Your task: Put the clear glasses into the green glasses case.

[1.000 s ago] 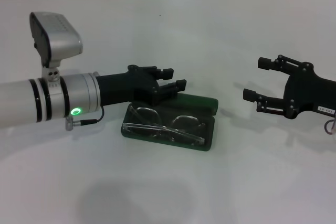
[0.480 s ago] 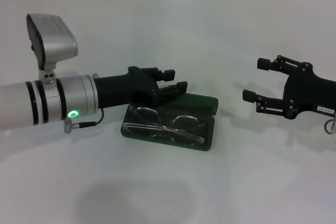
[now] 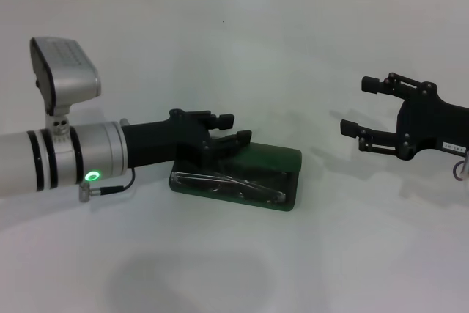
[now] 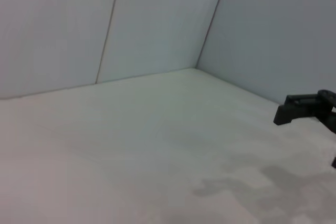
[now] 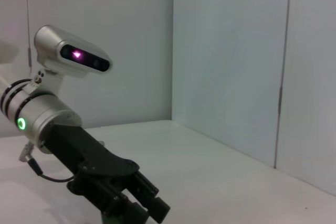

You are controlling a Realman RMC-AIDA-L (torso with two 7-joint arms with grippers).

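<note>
Your left claw (image 3: 229,128) sits right over the back edge of the green case (image 3: 236,177), its fingers a little apart and holding nothing; it looks to be pressing on the lid, which leans low over the tray, nearly shut. The case lies on the white tabletop (image 3: 293,56) with its long axis across your view, directly below and just ahead of that claw. The clear glasses (image 3: 231,184) lie inside, lengthwise along the case, showing only as a thin glassy strip in the front gap. The right claw (image 3: 353,108) hangs spread wide and empty, well apart to the right, so the left arm is much the nearer.

The case is a hard, smooth, dark green shell with rounded corners; the glasses are slick transparent plastic.
</note>
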